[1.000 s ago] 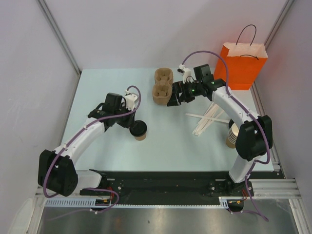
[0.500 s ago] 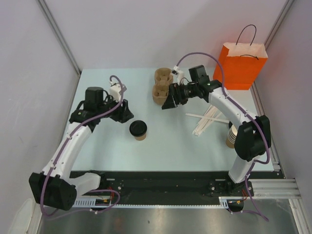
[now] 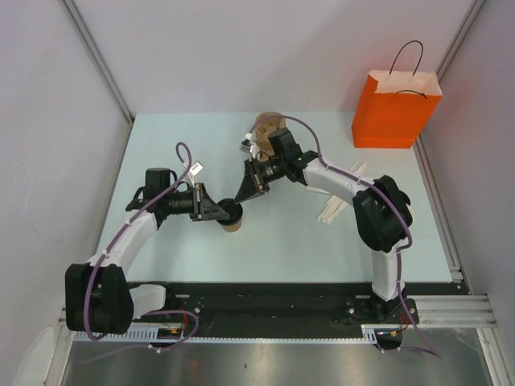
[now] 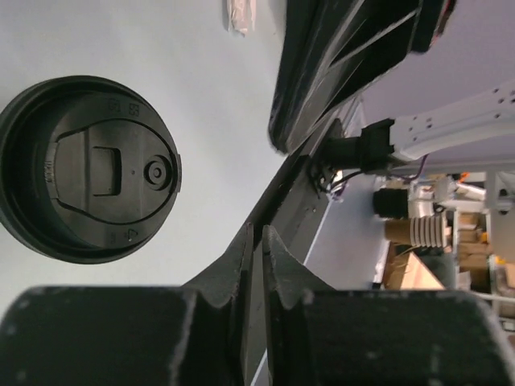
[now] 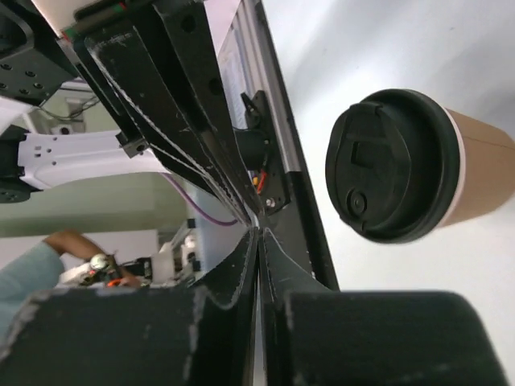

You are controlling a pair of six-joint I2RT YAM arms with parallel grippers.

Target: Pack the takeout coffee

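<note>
The takeout coffee (image 3: 231, 215) stands free on the worktop (image 3: 161, 145), the left gripper (image 4: 257, 233) and right gripper (image 5: 259, 235) flanking it, jaws clenched empty, seemingly moving in to press the lid down.

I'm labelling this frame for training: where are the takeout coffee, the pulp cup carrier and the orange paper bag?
takeout coffee (image 4: 90, 167): left wrist view, centre of its black lid.
pulp cup carrier (image 3: 269, 125): top external view, its far pocket.
orange paper bag (image 3: 396, 112): top external view, middle of its front face.

Top external: high above near edge, facing down across whole table (image 3: 322, 241). Wrist views: close, steeply downward from left and right, sharing takeout coffee (image 4: 88, 169).
</note>
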